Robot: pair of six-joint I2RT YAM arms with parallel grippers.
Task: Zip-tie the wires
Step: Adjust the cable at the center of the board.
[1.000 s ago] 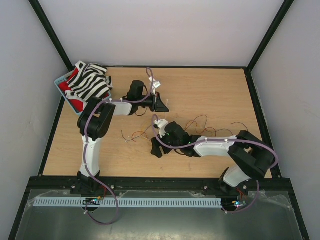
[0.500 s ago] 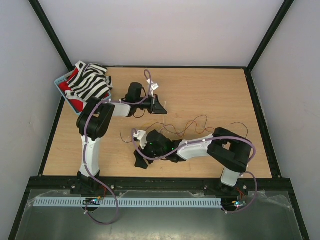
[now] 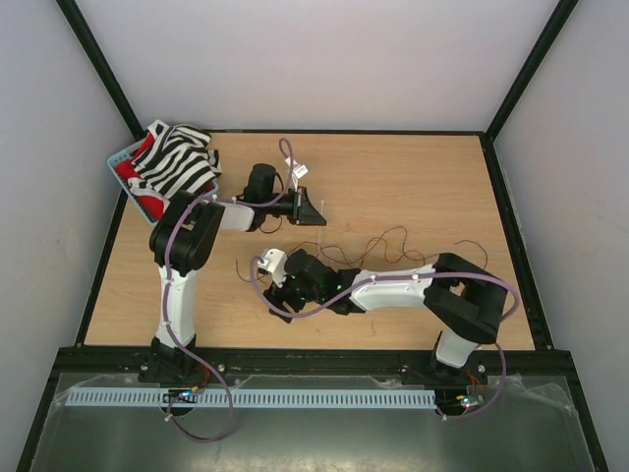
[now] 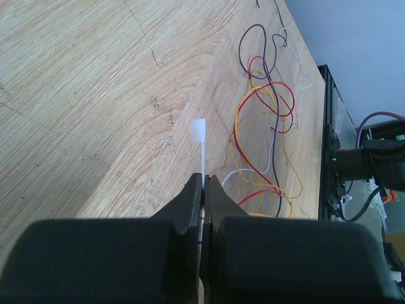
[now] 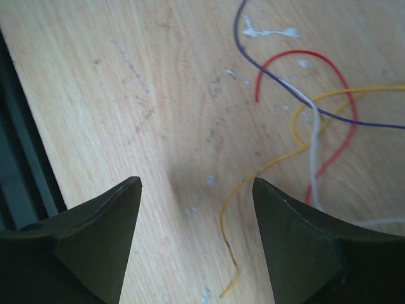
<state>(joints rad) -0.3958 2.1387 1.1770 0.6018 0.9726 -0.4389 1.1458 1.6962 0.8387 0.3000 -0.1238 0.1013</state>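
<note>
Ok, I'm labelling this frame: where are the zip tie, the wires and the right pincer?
zip tie (image 4: 198,131), left wrist view, its square head.
wires (image 5: 302,52), right wrist view, top of the red loop.
right pincer (image 5: 196,183), right wrist view, midway between its open fingertips.

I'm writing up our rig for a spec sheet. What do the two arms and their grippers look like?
Both the left arm and right arm have white links joined by black joints, each trailed by a purple cable. The left gripper and right gripper have matte black, wedge-shaped fingers.
</note>
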